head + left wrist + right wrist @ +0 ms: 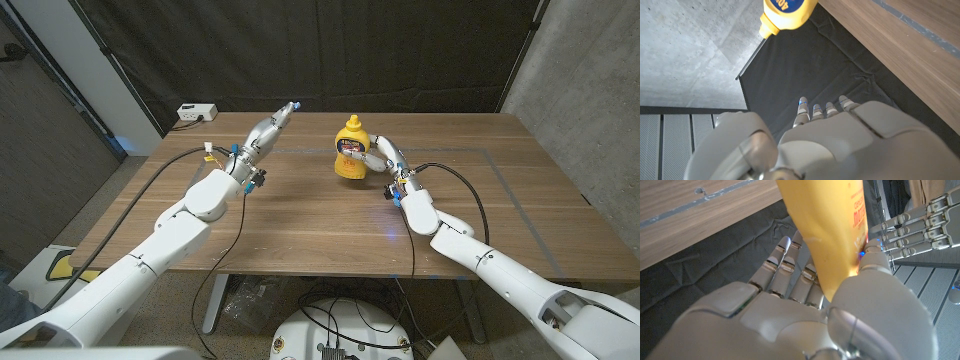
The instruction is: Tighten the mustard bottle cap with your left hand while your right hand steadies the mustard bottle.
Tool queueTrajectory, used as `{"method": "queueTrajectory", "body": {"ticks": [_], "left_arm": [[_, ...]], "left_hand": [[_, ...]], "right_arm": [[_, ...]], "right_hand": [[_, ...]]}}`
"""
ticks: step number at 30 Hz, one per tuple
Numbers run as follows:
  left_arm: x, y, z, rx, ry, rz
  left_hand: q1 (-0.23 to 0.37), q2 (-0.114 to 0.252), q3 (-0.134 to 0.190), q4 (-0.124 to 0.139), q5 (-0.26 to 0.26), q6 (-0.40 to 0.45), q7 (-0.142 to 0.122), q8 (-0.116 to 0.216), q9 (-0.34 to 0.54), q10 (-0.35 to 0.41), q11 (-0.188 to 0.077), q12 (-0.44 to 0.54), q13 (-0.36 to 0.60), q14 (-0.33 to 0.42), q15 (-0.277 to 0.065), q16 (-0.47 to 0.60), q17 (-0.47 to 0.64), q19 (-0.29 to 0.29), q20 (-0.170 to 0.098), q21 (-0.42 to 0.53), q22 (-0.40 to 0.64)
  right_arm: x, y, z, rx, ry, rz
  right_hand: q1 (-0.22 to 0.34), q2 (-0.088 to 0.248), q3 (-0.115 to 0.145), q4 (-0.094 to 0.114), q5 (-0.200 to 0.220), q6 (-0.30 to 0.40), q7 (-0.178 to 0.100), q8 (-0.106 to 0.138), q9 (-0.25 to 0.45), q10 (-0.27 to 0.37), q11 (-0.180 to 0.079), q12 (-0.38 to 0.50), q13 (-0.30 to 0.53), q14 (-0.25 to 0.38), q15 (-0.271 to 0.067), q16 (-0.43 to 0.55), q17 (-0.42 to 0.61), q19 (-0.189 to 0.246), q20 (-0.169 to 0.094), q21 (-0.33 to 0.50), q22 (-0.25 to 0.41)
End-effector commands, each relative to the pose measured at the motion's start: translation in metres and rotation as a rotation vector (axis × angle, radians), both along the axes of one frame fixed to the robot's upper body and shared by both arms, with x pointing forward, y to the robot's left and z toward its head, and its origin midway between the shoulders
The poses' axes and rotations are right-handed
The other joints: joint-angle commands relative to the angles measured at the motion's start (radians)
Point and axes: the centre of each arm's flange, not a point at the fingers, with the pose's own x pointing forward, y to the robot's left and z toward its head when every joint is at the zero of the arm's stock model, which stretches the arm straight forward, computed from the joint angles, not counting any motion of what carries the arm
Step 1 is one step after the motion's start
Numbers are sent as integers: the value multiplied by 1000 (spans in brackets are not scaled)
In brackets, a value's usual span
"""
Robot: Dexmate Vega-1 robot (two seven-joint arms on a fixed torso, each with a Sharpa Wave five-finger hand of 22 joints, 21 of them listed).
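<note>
A: Biggest first?
B: Brown wooden table [300, 215], filling the middle of the head picture, with a black curtain [300, 50] across the top behind it.

A: Then the arms?
B: Left arm [170, 235] coming up from the lower left corner, right arm [500, 265] from the lower right.

A: And the hands?
B: Left hand [268, 132] up high, a little left of the picture's middle, fingers straight and together, holding nothing, well apart from the bottle. Right hand [385, 155] just right of the middle, wrapped around the bottle. In the right wrist picture, fingers [785, 265] behind the yellow side and thumb pressed on the front.

A: Where is the mustard bottle?
B: Mustard bottle [351, 150], yellow, held above the table, upper middle of the head picture, in the right hand's grip.

A: Anything inside it?
B: Cannot tell, not see-through.

A: And the cap?
B: Yellow cap [352, 124] on top of the bottle, nothing touching it.

A: Smallest thing?
B: White box [197, 113] at the far left table corner, upper left.
</note>
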Motion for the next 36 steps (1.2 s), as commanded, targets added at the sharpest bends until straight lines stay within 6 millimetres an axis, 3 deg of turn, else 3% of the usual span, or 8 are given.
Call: {"method": "queueTrajectory", "body": {"ticks": [1,9,15,22,36], "left_arm": [[10,-35,-1,161,21,-84],[8,-44,2,195,20,-78],[5,-48,-1,203,39,-68],[0,-55,1,219,31,-72],[-5,-57,-7,212,47,-53]], "left_hand": [[-7,6,-4,3,5,4,46,0,4,-2,42,13,1,-70,23,13,5,-136,-18,9,2],[-6,7,-3,3,6,32,54,9,5,0,47,18,1,-66,36,16,4,-140,-17,12,2],[-2,11,1,1,8,76,70,21,5,28,67,31,-1,-38,44,26,2,-129,-43,21,1],[10,21,8,-3,8,154,83,42,6,59,82,40,-2,-4,59,31,0,-112,-21,30,-1],[19,28,13,-6,8,162,64,38,6,68,75,42,-3,10,54,32,-1,-102,-2,33,-1]], "right_arm": [[-10,9,0,21,-17,4],[-10,12,4,2,-41,-9],[-11,10,8,-33,-62,-16],[-10,12,10,-60,-67,-12],[-7,12,6,-53,-60,-4]], "right_hand": [[65,72,43,38,-6,44,-33,7,0,9,-1,-2,5,10,-96,-3,-1,-3,-47,0,2],[66,74,45,38,-9,48,-33,7,0,13,-1,-4,5,14,-98,-4,-1,-5,-49,-2,2],[68,73,46,36,-11,47,-34,5,0,14,-2,-5,5,14,-100,-7,-2,-8,-49,-3,1],[71,71,46,34,-13,41,-35,0,0,15,-2,-8,4,13,-101,-10,-3,-12,-49,-6,1],[71,71,47,34,-16,41,-35,-3,0,15,-2,-12,4,14,-100,-12,-3,-14,-49,-8,0]]}}
